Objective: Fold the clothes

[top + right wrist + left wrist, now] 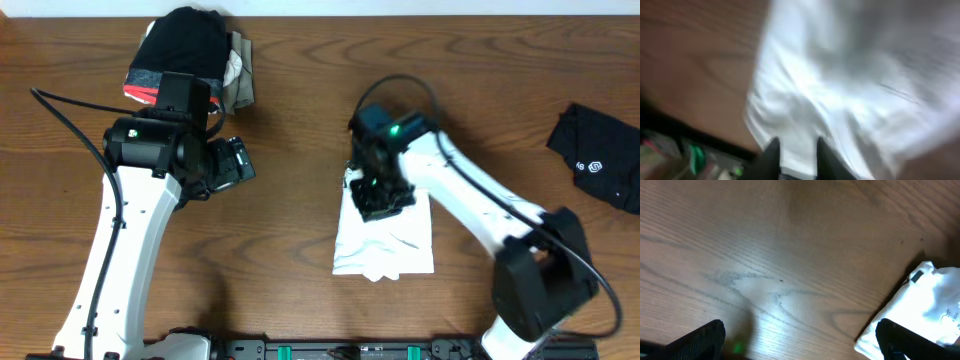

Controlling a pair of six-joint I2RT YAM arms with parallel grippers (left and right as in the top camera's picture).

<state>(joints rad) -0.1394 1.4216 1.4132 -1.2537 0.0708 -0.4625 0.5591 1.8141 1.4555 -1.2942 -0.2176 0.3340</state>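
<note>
The shirt [385, 245] lies folded centre-frame on the tabletop [300, 90], black garment [600, 165] at right edge. My left hand [232, 163] is spread wide. My right hand [380, 198] is over the shirt's top edge; I can't tell if it's pinching.

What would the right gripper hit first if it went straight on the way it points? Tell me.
The folded white shirt: the right gripper points at it, cloth filling the blurred wrist view ahead. How near it is remains unclear.

Left fingers [705, 340] wide apart; right fingers [771, 155] narrowly parted, aimed downward.
</note>
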